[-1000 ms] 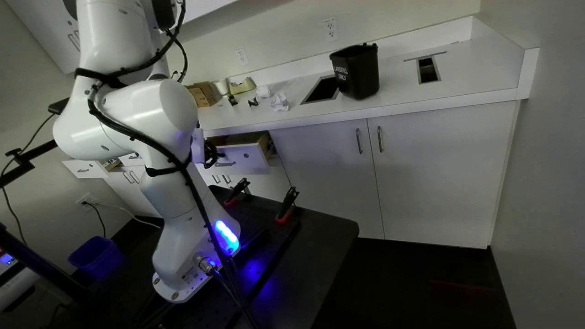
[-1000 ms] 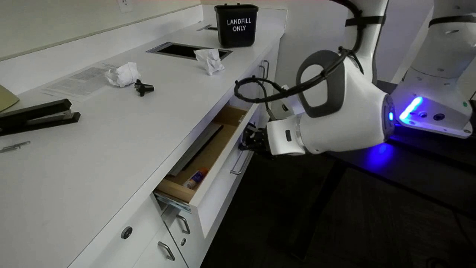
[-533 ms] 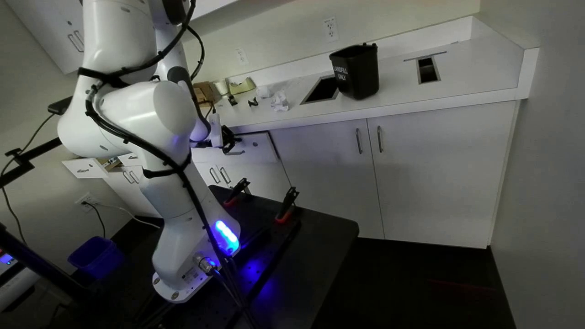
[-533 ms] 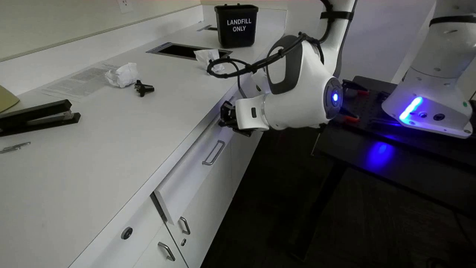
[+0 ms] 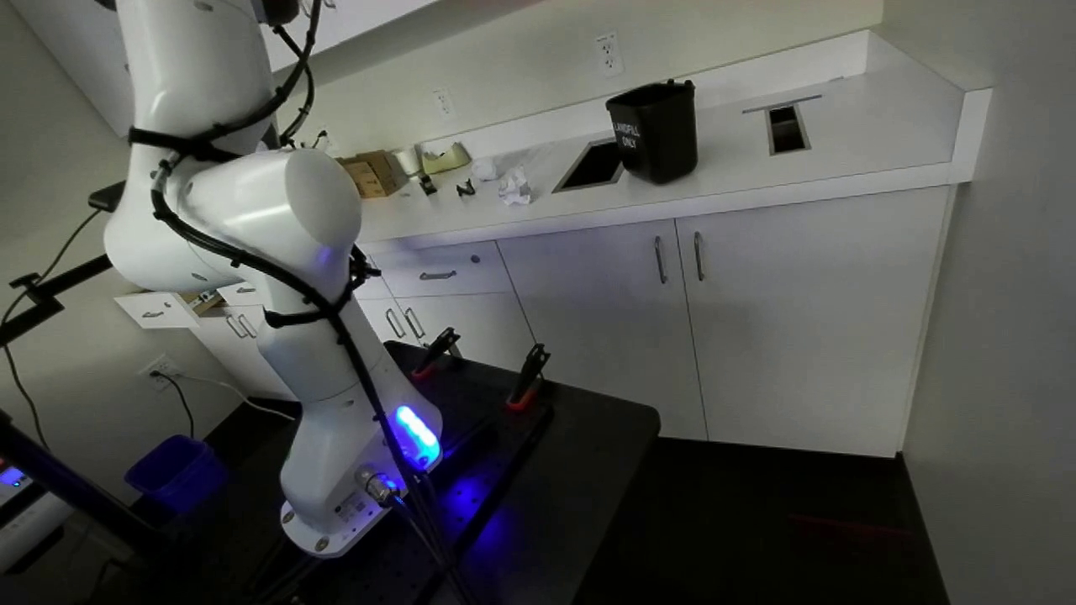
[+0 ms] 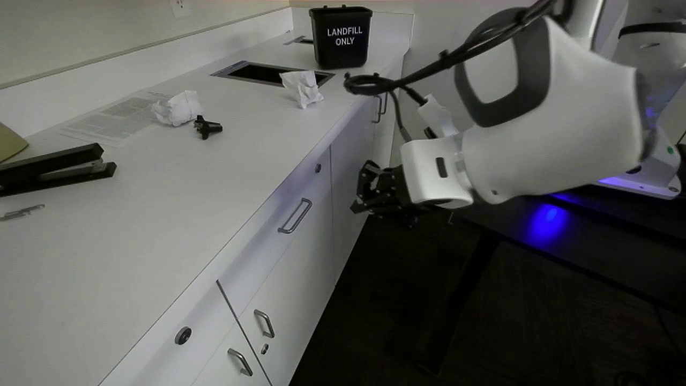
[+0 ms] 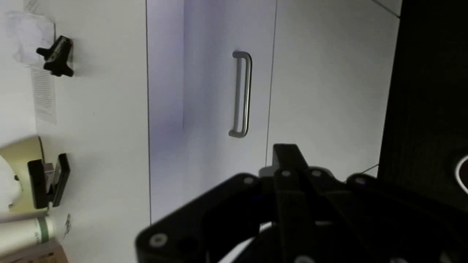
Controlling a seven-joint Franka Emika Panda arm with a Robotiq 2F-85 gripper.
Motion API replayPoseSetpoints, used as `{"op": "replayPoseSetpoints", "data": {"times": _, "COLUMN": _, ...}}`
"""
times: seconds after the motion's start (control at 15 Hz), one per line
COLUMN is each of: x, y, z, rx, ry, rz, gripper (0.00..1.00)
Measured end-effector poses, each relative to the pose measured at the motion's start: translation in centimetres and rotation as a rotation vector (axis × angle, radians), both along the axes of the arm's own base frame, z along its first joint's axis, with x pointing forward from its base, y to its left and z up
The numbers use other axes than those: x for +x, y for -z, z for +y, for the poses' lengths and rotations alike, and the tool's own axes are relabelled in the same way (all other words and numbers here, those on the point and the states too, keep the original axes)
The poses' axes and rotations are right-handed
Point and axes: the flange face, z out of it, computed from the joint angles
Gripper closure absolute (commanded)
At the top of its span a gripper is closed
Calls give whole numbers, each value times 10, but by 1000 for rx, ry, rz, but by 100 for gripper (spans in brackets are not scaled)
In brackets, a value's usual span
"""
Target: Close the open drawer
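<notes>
In an exterior view the camera looks from high and well back, past the arm (image 5: 282, 197) at nine o'clock, toward the counter (image 5: 727, 155) at one. In an exterior view the camera looks down from close above the counter, along it to the bin (image 6: 341, 38) at twelve. The wrist view, nearest and turned sideways, faces the drawer (image 7: 212, 102), counter at nine o'clock, floor (image 7: 431, 91) at three. All three share counter and drawer; both exterior views share the bin and arm.
</notes>
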Motion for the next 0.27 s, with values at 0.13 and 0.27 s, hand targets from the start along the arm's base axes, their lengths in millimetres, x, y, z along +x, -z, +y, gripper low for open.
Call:
{"op": "replayPoseSetpoints", "data": {"times": 0.13, "x": -33, "y": -26, "z": 6, "rx": 35, "ry": 48, "rz": -1, "gripper": 100}}
{"op": "replayPoseSetpoints", "data": {"times": 0.27, "x": -58, "y": -48, "z": 9, "rx": 60, "ry": 94, "rz": -3, "gripper": 100}}
